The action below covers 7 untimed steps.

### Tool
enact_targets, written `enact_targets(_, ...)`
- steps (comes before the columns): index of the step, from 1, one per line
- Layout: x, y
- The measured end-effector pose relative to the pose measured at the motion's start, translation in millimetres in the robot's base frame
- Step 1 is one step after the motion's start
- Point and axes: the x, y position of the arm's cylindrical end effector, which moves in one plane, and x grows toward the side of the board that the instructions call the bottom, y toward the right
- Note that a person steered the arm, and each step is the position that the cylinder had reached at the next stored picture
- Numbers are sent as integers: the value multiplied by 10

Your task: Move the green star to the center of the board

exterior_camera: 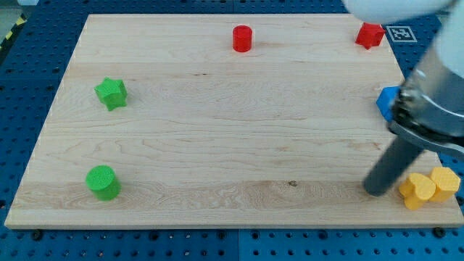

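The green star (111,93) lies on the wooden board (217,130) near the view's left edge, in the upper half. My tip (375,191) rests on the board at the view's lower right, far from the green star and just left of the two yellow blocks (417,190). The rod rises up and to the right into the arm's grey body.
A green cylinder (103,182) sits at the lower left. A red cylinder (242,38) stands at the top middle and a red block (370,35) at the top right. A blue block (388,101) is partly hidden by the arm at the right edge. A second yellow block (444,183) touches the first.
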Motion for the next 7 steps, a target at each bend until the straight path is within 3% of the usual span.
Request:
enact_targets(4,-2072,-2292)
enact_targets(6,-2188,-3823)
enact_targets(7,-2123,-4167)
